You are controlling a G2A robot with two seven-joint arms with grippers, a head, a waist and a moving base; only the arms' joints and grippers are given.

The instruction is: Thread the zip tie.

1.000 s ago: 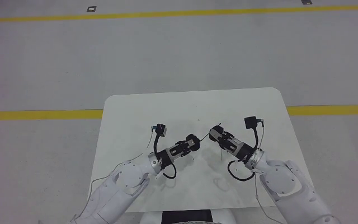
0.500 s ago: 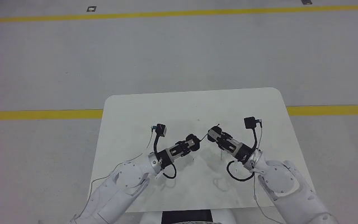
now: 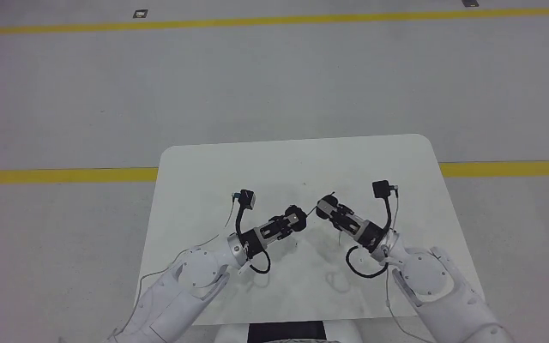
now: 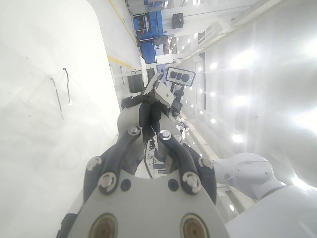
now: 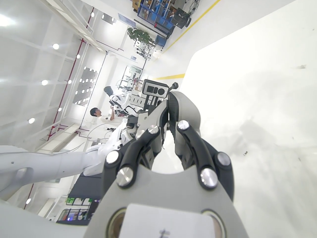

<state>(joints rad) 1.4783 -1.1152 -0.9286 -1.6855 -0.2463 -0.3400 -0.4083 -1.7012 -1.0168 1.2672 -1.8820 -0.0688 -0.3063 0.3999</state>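
A: Where's the zip tie (image 3: 309,207)?

B: Up off the table (image 3: 386,163), near its centre, btw the two tips. Left gripper (image 3: 298,211) & right gripper (image 3: 319,204) sit nose to nose, fingers pinched right down. The strap's so thin I'd only say prob. one end each.

A: Handling?

B: Light, springy, slick nylon, I'd judge. Grip close behind the tail tip and right at the head, else it'll bow off the slot.

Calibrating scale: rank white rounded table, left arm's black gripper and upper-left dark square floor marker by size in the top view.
1. white rounded table
2. left arm's black gripper
3. upper-left dark square floor marker, though farther from the camera
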